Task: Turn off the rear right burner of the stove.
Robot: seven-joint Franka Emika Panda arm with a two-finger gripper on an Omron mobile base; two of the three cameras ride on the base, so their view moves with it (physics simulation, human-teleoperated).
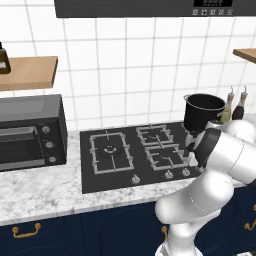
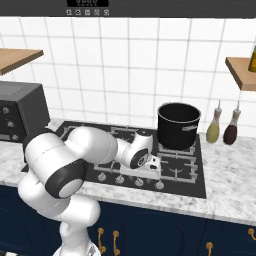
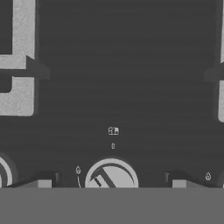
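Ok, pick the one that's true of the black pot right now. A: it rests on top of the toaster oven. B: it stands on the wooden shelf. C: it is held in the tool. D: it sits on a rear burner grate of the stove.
D: the pot stands on the stove at the back, behind a front grate, near the two bottles.

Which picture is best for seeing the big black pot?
The right base view: the black pot stands whole and unblocked on the stove at its rear right, shiny handle showing. The left base view also shows it, but the arm covers its bottom. The hand view looks at a silver knob instead.
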